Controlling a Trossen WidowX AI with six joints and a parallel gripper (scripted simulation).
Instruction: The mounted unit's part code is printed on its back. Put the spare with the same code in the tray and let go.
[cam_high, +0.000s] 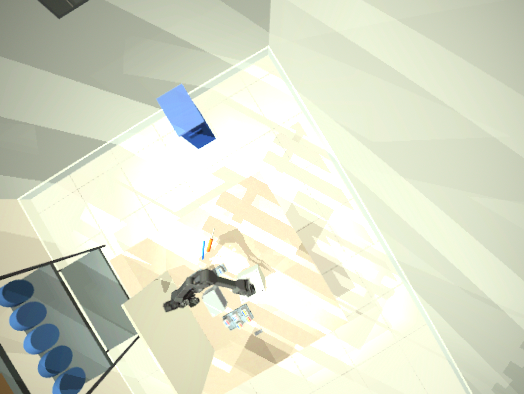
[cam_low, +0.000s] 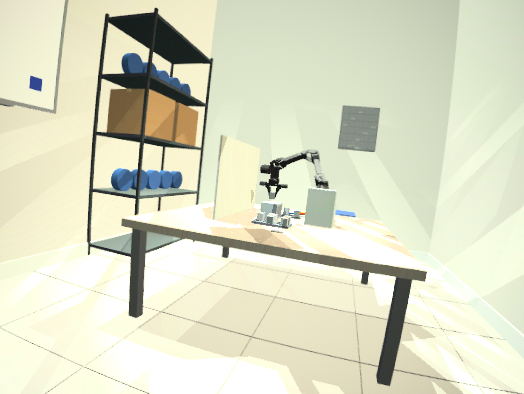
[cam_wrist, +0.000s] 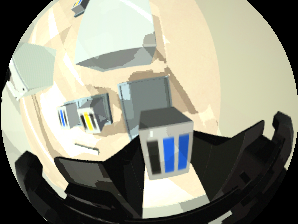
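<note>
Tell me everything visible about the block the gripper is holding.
The spare block is a small grey box with a dark top and a face label of one black and two blue vertical bars. It sits upright between the gripper fingers, clamped at its sides, lifted above the table. Its material looks like plain plastic.

Top view: high overhead, far, table (cam_high: 165, 345) toward 7 o'clock. Exterior: low, distant, facing table (cam_low: 280, 245) from front corner. Wrist: fisheye, close, looking down past tool (cam_wrist: 166, 156). All share table.
</note>
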